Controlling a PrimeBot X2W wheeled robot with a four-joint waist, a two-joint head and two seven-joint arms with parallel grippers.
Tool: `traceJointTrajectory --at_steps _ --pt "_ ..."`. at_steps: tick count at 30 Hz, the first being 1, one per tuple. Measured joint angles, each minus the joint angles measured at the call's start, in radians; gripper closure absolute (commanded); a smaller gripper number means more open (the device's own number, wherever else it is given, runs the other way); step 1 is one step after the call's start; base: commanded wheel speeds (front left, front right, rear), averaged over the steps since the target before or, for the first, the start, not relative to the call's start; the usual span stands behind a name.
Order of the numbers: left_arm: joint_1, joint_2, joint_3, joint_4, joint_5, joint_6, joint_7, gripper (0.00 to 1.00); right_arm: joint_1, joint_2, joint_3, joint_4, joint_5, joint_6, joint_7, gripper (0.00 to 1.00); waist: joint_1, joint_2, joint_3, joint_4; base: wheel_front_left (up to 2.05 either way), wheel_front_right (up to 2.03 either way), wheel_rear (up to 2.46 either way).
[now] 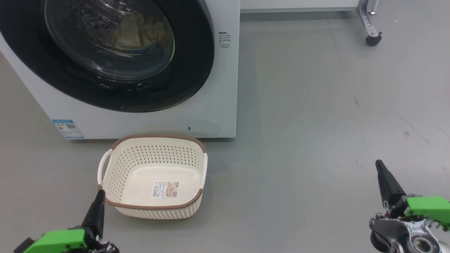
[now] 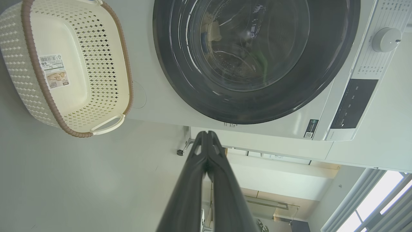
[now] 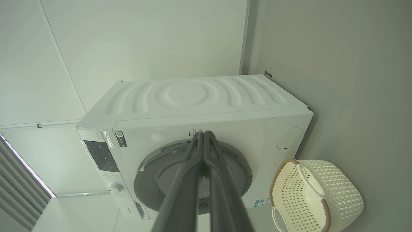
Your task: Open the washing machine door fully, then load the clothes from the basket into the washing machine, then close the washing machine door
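Note:
The white washing machine (image 1: 225, 88) stands at the top left of the head view with its round black-rimmed door (image 1: 190, 70) flat against its front. Pale yellow clothes (image 1: 135, 31) show through the glass, inside the drum. The cream basket (image 1: 197, 165) sits on the floor just in front of the machine, only a label sticker on its floor. My left gripper (image 1: 101, 191) is shut, its tip just off the basket's near left corner. My right gripper (image 1: 379, 163) is shut over bare floor far to the right. The left wrist view shows the door (image 2: 180, 80) and basket (image 2: 19, 64).
Grey floor (image 1: 316, 123) stretches to the right of the machine. A caster wheel (image 1: 373, 38) of a metal frame stands at the far right back. In the right wrist view the machine (image 3: 193, 96) stands by a white wall, the basket (image 3: 341, 193) beside it.

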Motion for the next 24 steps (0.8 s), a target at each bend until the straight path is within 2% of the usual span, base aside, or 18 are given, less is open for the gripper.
traceJointTrajectory --at_steps 24 --pt "0.0 -0.002 0.002 0.0 0.0 0.0 0.004 1.0 0.0 0.0 0.0 0.0 0.0 0.0 0.0 1.0 0.0 0.0 0.0 0.0 0.0 0.0 0.0"
